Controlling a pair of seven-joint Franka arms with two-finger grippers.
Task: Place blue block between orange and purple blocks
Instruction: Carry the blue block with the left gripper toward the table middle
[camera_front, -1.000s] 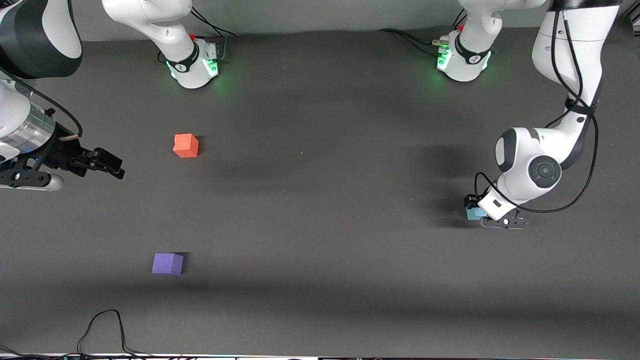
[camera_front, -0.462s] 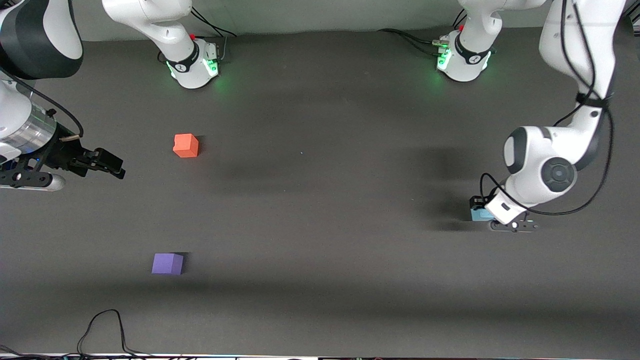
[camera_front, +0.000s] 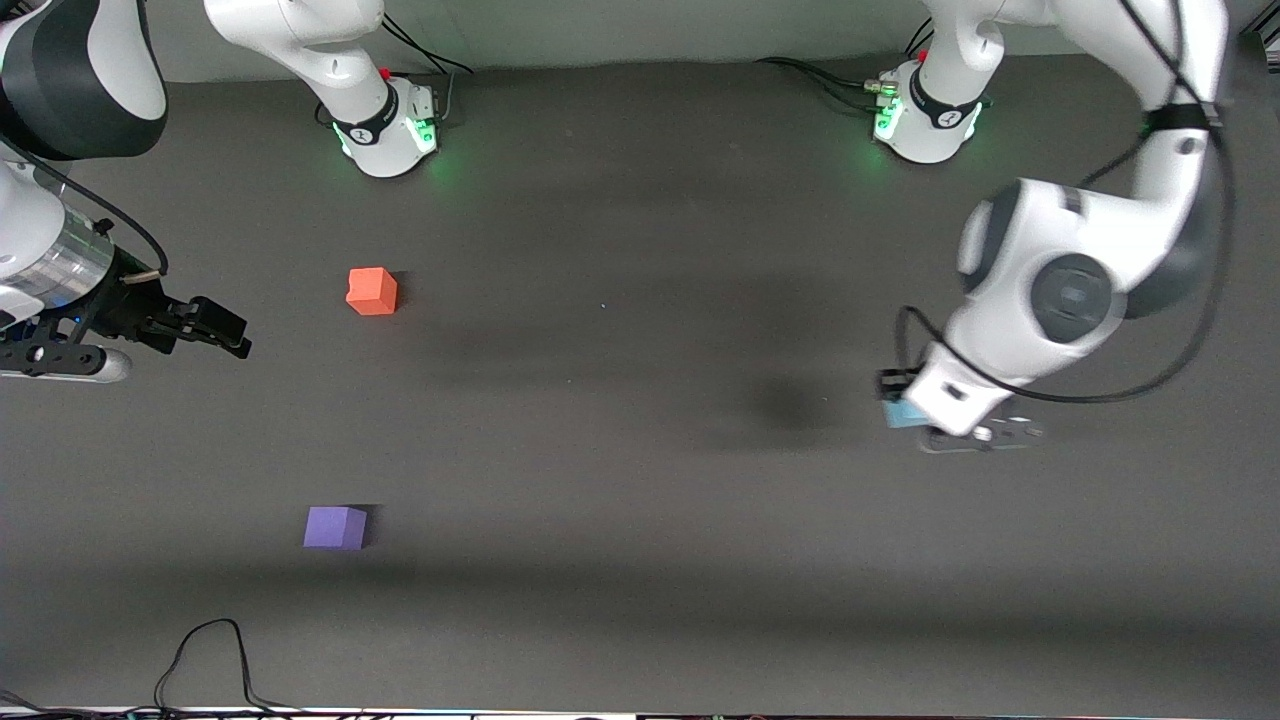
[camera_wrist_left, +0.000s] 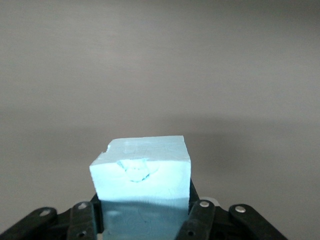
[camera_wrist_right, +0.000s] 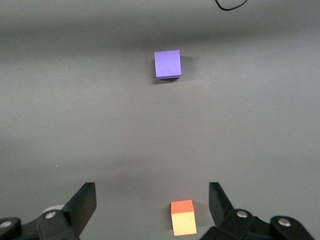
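My left gripper (camera_front: 905, 400) is shut on the light blue block (camera_front: 903, 414) and holds it up in the air over the table toward the left arm's end. In the left wrist view the blue block (camera_wrist_left: 142, 180) sits between the black fingers (camera_wrist_left: 200, 220). The orange block (camera_front: 372, 291) lies toward the right arm's end. The purple block (camera_front: 335, 527) lies nearer the front camera than the orange one. Both show in the right wrist view, orange (camera_wrist_right: 183, 217) and purple (camera_wrist_right: 167, 64). My right gripper (camera_front: 215, 333) is open and empty, waiting at the right arm's end.
A black cable (camera_front: 205, 655) loops at the table's front edge near the purple block. The two arm bases (camera_front: 390, 125) stand along the back edge. The dark mat (camera_front: 620, 420) between the blocks and the left gripper is bare.
My left gripper has lifted the blue block off the table and moved it toward the right arm's end. The right arm has not moved.
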